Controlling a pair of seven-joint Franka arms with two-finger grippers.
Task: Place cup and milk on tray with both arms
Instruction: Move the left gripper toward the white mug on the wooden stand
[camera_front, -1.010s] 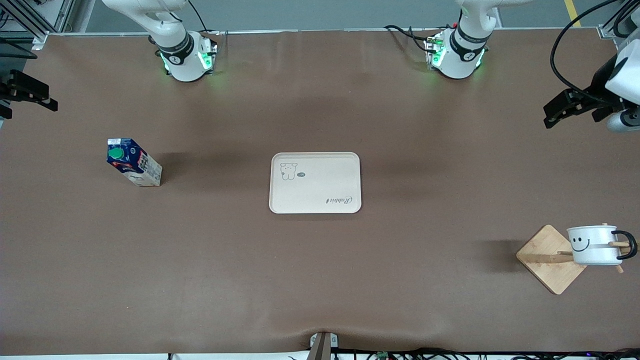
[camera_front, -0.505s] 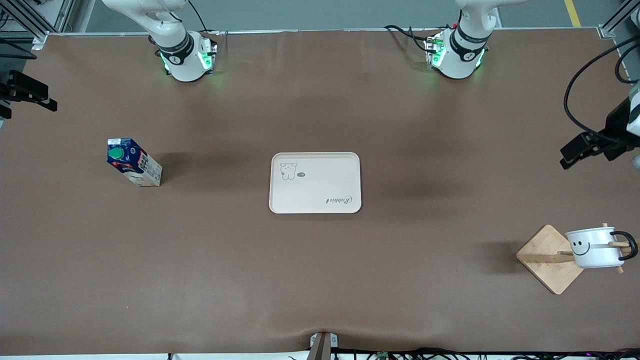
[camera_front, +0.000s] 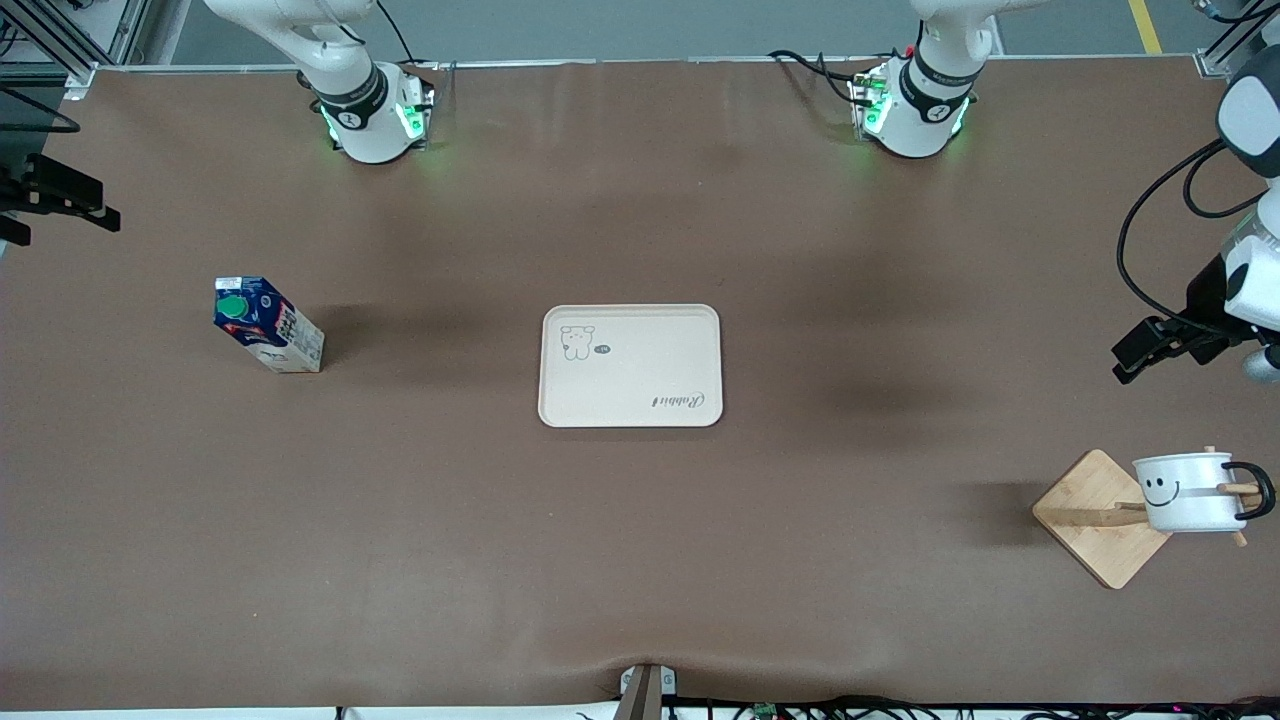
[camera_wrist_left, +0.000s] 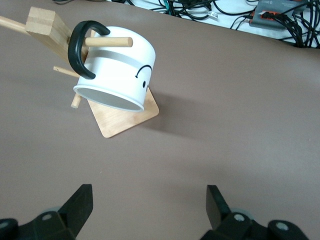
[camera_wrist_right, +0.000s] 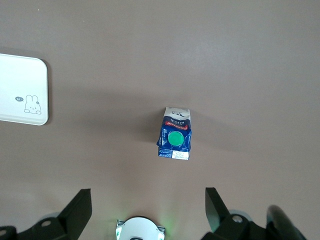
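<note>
The white smiley cup (camera_front: 1185, 492) hangs by its black handle on a peg of a wooden stand (camera_front: 1098, 520) at the left arm's end of the table. It also shows in the left wrist view (camera_wrist_left: 117, 70). My left gripper (camera_front: 1132, 360) is open and empty in the air beside the stand (camera_wrist_left: 148, 200). The dark-blue milk (camera_front: 265, 325) with the green cap stands upright at the right arm's end, and in the right wrist view (camera_wrist_right: 174, 140). My right gripper (camera_front: 90, 205) is open and empty, high over the table edge (camera_wrist_right: 147, 205). The beige tray (camera_front: 630, 365) lies mid-table, bare.
The stand's square wooden base (camera_wrist_left: 125, 112) and its pegs stick out around the cup. The tray's corner (camera_wrist_right: 22, 90) and the right arm's green-lit base (camera_wrist_right: 140, 229) show in the right wrist view. Cables lie along the table's front edge (camera_wrist_left: 280, 20).
My left gripper has swung out toward the table's end and come down closer to the cup's stand. The right gripper has barely shifted. Cup, milk and tray have not moved.
</note>
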